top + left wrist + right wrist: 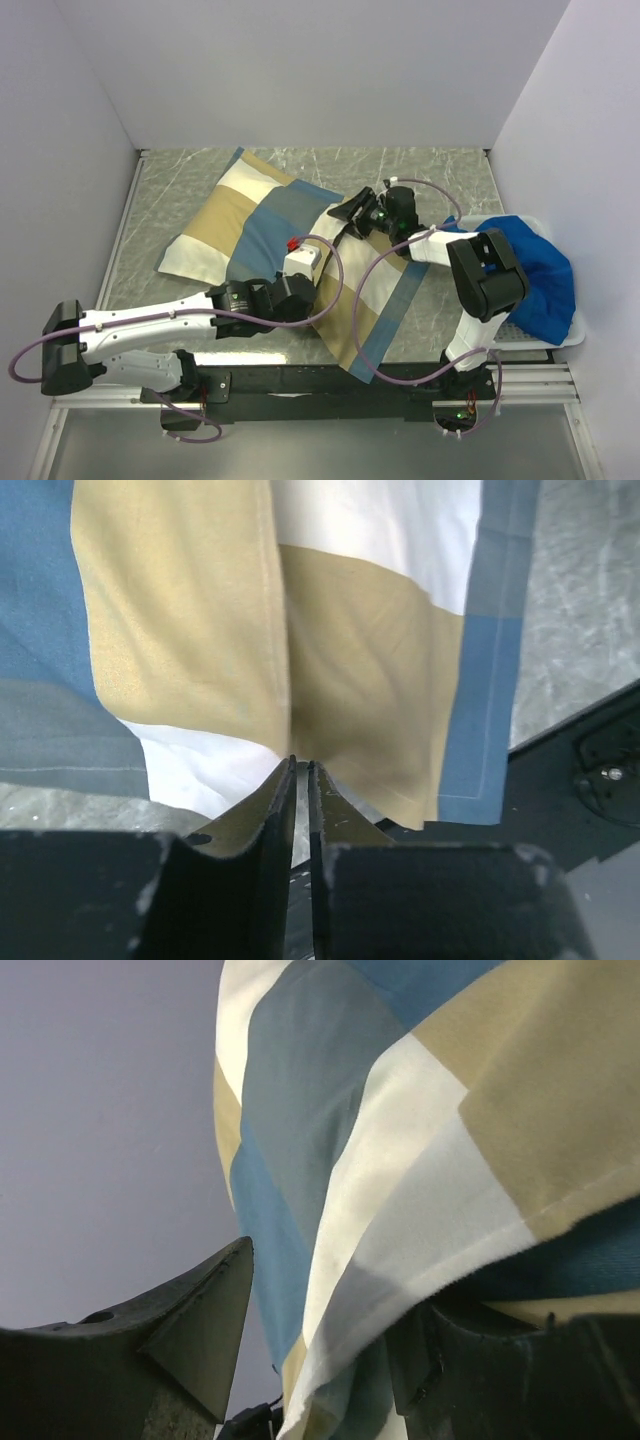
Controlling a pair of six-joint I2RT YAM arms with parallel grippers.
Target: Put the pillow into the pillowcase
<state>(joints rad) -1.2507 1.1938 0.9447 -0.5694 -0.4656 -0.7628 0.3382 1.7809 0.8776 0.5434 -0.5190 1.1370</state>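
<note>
1. We see the pillowcase (270,225) lying slantwise across the middle of the marbled table (180,180). Its swollen end points toward the left edge. Its flat end reaches the near edge, where one corner hangs over.
2. We cannot make out the pillow itself in any view; only tan, slate-blue and white blocks of the case show.
3. The left gripper (302,765) is on the flat near part of the case. Its fingers are pressed almost together on a crease of cloth that runs up from their tips.
4. The right gripper (330,1290) is at the case's far right side, with its fingers well apart. Cloth drapes over one finger (500,1370) and hangs between the two, leaving a clear gap to the other.
5. A bright blue cloth (535,270) is heaped in a white basket (560,340) at the right edge, beside the right arm.
</note>
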